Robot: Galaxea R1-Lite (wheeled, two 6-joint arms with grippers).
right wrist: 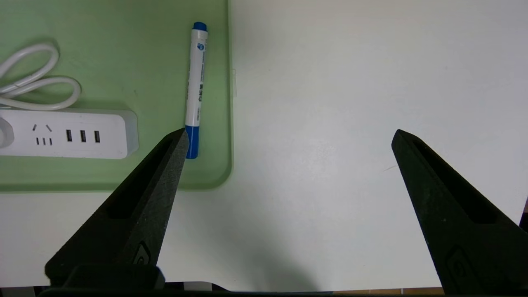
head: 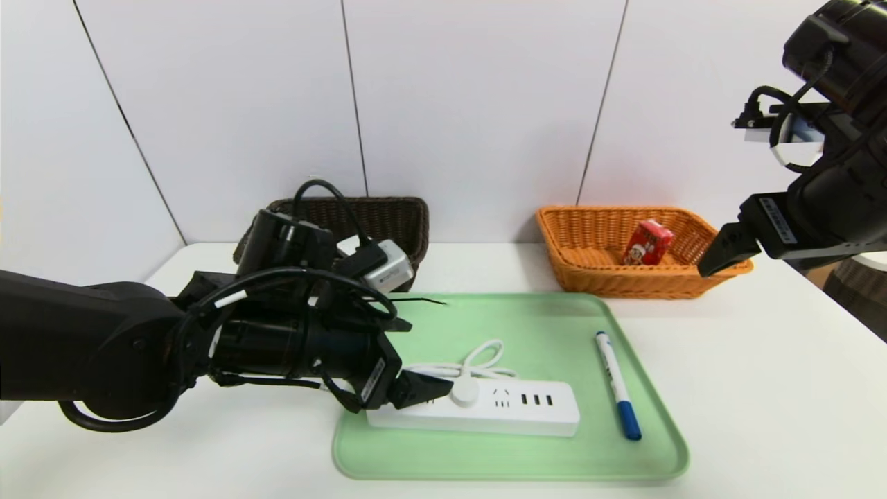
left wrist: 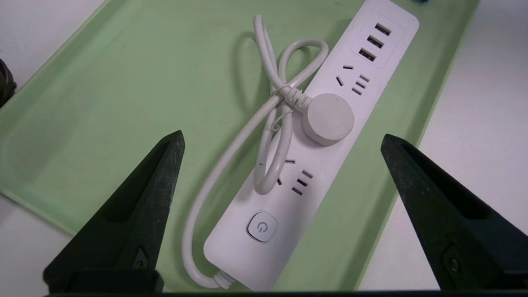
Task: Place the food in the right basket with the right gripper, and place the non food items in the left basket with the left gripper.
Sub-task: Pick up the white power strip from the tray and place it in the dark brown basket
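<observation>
Lab-like: bare white table [head: 762,388], panelled wall [head: 471,104]

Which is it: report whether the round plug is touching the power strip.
Touching. The left wrist view shows the round plug lying flat on the power strip, overlapping its top face with no gap.

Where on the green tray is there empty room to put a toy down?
The green tray is bare at its far side, beyond the power strip, and between the strip's end and the marker. The near left end is crowded: the left claw is over the strip.
</observation>
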